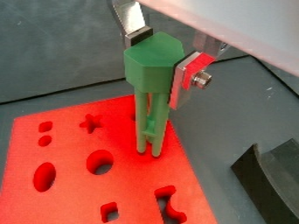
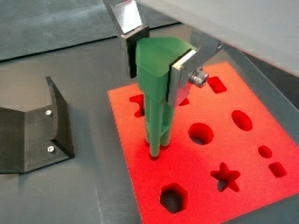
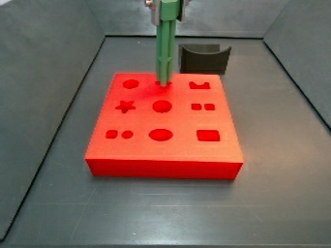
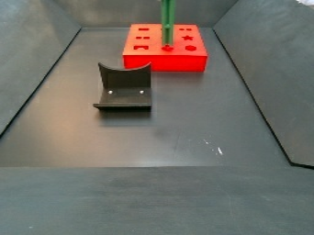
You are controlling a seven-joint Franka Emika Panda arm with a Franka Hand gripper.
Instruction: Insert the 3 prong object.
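Observation:
My gripper (image 1: 158,59) is shut on the wide head of the 3 prong object (image 1: 149,105), a long green peg of thin parallel rods, and holds it upright; it shows the same way in the other wrist view (image 2: 158,54). The peg (image 2: 158,87) hangs over the red block (image 2: 239,144), which has several shaped holes. Its lower end meets the block's top face near the far middle hole in a side view (image 3: 165,48). I cannot tell whether the rods are inside a hole. The gripper (image 3: 165,8) is at the upper edge there. The peg (image 4: 167,18) and block (image 4: 190,61) stand far back.
The dark fixture (image 4: 124,87) stands on the grey floor apart from the block, and also shows in both wrist views (image 2: 30,122) (image 1: 274,175) and behind the block (image 3: 204,58). Sloping grey walls enclose the floor on all sides.

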